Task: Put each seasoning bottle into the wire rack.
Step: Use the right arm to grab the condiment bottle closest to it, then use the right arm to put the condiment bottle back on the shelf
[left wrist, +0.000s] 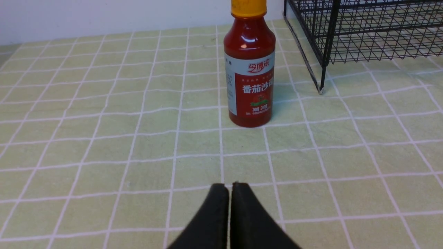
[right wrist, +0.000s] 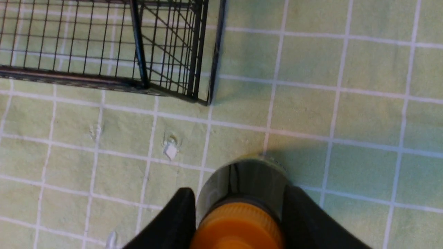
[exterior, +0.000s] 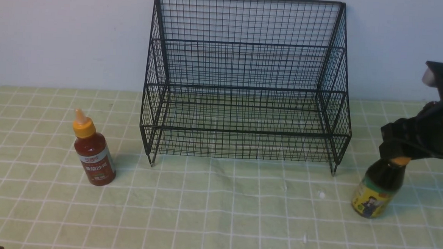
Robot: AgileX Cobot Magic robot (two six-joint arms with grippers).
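The black wire rack stands at the back middle, with nothing in it. The red sauce bottle stands upright on the cloth, left of the rack; it also shows in the left wrist view. My left gripper is shut and empty, low over the cloth a good way short of that bottle. The dark sauce bottle with a yellow-green label stands right of the rack's front corner. My right gripper is closed from above around its orange cap and neck.
The table wears a light green cloth with a white grid. A few small white scraps lie on it between the rack and the dark bottle. A pale wall stands behind the rack. The rack's front right leg is near the right gripper.
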